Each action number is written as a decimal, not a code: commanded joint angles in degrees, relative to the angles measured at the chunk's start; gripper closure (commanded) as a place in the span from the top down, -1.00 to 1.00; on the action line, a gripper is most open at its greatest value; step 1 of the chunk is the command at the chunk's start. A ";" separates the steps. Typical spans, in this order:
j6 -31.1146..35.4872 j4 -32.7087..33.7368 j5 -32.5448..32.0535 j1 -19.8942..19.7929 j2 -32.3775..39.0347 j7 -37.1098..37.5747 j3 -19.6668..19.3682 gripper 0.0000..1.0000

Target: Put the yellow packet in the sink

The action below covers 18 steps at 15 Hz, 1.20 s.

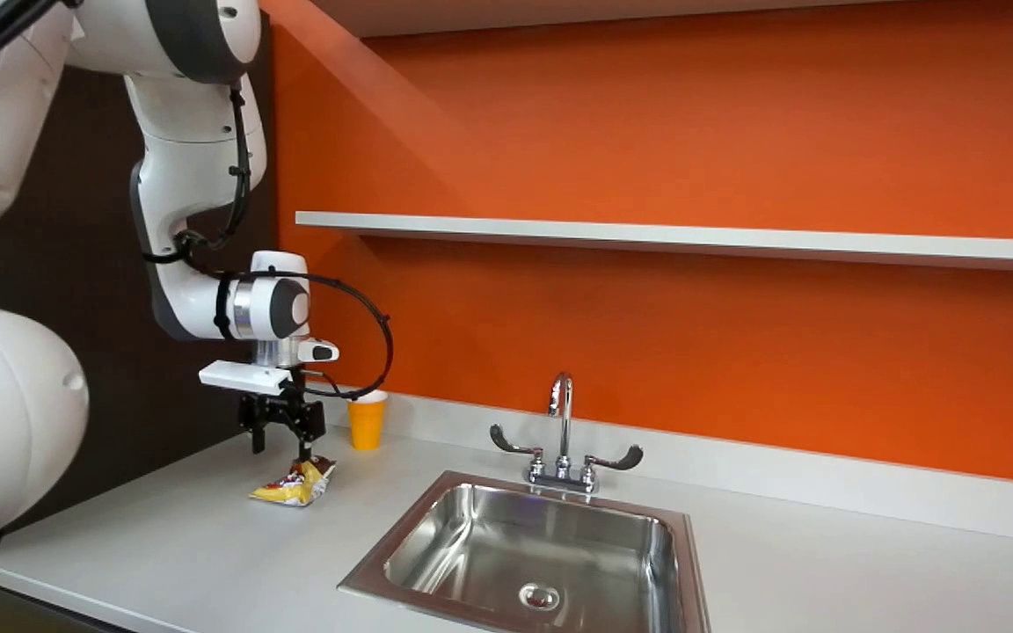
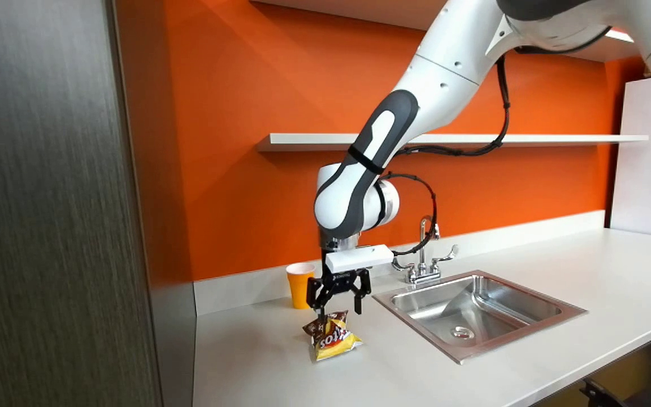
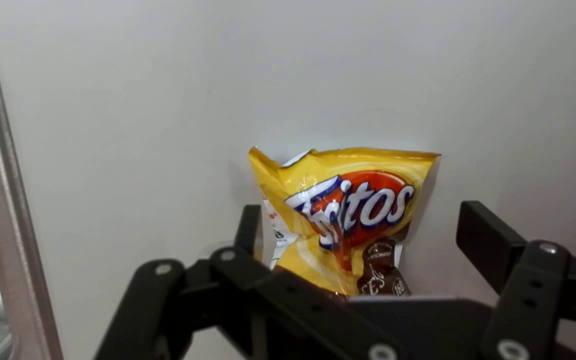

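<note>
Straddling the yellow packet [image 3: 343,220] in the wrist view, the gripper [image 3: 360,220] has its jaws spread wide; whether either touches it is hard to judge. The packet lies on the counter [image 2: 246,350], apart from the sink [image 1: 559,532]; farther back stands a yellow-orange cup [image 1: 367,425].

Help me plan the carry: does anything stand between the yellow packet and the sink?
Nothing visible on the counter does. The cup stands behind the yellow packet and the faucet at the back of the sink, both off that route. One of the open fingers hangs on the sink's side.
</note>
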 commanded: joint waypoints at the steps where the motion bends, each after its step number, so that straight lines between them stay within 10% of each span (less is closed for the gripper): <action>1: -0.59 5.19 -1.21 1.86 4.58 -0.40 -2.33 1.00; 10: -1.02 10.80 -0.83 3.67 10.51 -0.48 -4.90 1.00; 12: -1.03 11.51 -0.80 3.90 11.17 -0.50 -5.18 0.45; 18: -1.25 12.70 -0.90 4.16 12.05 -0.42 -5.81 -0.29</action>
